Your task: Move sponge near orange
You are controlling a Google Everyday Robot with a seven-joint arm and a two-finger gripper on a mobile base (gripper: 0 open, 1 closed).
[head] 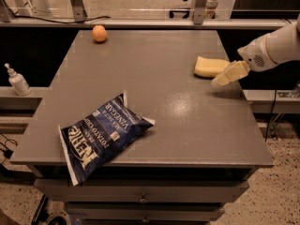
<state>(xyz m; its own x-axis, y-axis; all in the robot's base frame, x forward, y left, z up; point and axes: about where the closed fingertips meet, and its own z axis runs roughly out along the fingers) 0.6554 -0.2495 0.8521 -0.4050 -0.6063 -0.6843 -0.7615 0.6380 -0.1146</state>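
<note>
While claw [221,79] hangs beside sponge [207,65] (perhaps touching), orange [99,33] far, chip bag [101,132] aside.

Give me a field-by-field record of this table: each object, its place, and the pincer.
surface: grey table
sponge: pale yellow rectangular foam sponge, right side, lying flat
orange: small round orange fruit, far left corner, far from sponge
pincer: robot's pincer, at sponge's right end, contact unclear
other: blue crinkly chip bag, front left, overhanging edge
</note>
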